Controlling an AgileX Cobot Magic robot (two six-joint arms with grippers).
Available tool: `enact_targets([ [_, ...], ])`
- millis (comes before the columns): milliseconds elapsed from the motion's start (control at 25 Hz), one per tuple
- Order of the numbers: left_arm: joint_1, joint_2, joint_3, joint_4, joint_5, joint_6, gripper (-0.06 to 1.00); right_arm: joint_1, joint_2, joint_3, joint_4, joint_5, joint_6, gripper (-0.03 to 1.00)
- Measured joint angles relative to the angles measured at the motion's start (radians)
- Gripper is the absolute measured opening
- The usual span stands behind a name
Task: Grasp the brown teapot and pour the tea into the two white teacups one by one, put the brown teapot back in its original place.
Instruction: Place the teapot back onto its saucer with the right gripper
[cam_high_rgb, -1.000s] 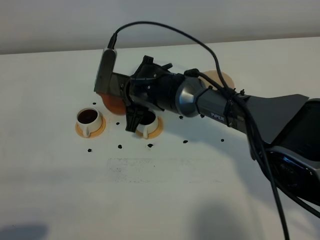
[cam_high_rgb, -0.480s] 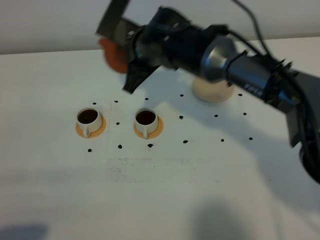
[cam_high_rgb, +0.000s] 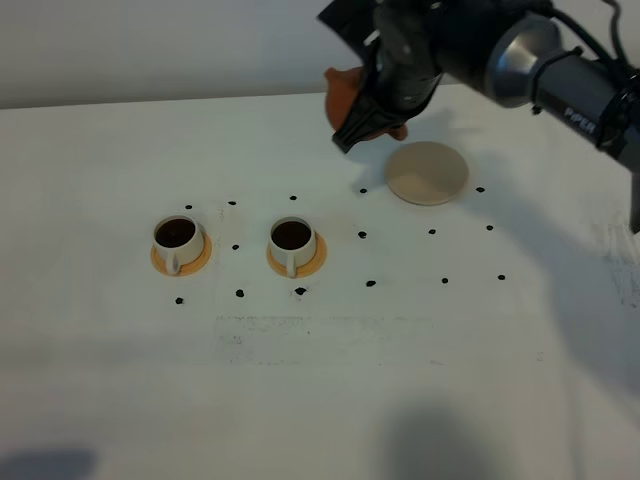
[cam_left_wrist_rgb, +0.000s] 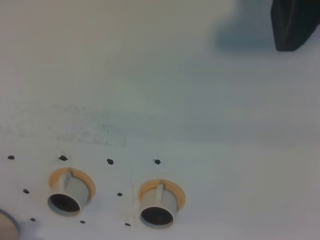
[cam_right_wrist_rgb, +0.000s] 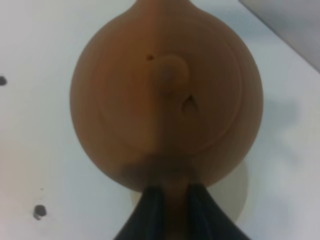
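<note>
Holding the brown teapot (cam_high_rgb: 345, 92) clamped by its handle in my right end effector (cam_right_wrist_rgb: 170, 197), both white teacups (cam_high_rgb: 291, 240) filled, I judge lowering it upright onto the tan coaster (cam_high_rgb: 428, 173) comes next.

I am holding the teapot (cam_high_rgb: 352, 92) in my right gripper (cam_high_rgb: 372, 118), up off the table (cam_high_rgb: 320, 400) and behind-left of the coaster (cam_high_rgb: 428, 173). Two teacups (cam_high_rgb: 176, 238) (cam_high_rgb: 292, 240) are sitting side by side on their saucers (cam_high_rgb: 199, 260), left of and nearer than the coaster, tea (cam_high_rgb: 292, 234) in each.
</note>
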Motion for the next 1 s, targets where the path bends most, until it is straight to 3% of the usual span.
enact_targets([
  [440,0.000,0.000,0.000,0.000,0.000,-0.001,0.33,-0.110,-0.006,0.058,0.078,-0.012,-0.007,0.09],
  [800,0.000,0.000,0.000,0.000,0.000,-0.001,0.33,-0.143,-0.052,0.207,0.138,-0.141,-0.021,0.09],
  [1000,0.000,0.000,0.000,0.000,0.000,-0.001,0.33,-0.156,-0.058,0.261,0.147,-0.166,-0.021,0.09],
])
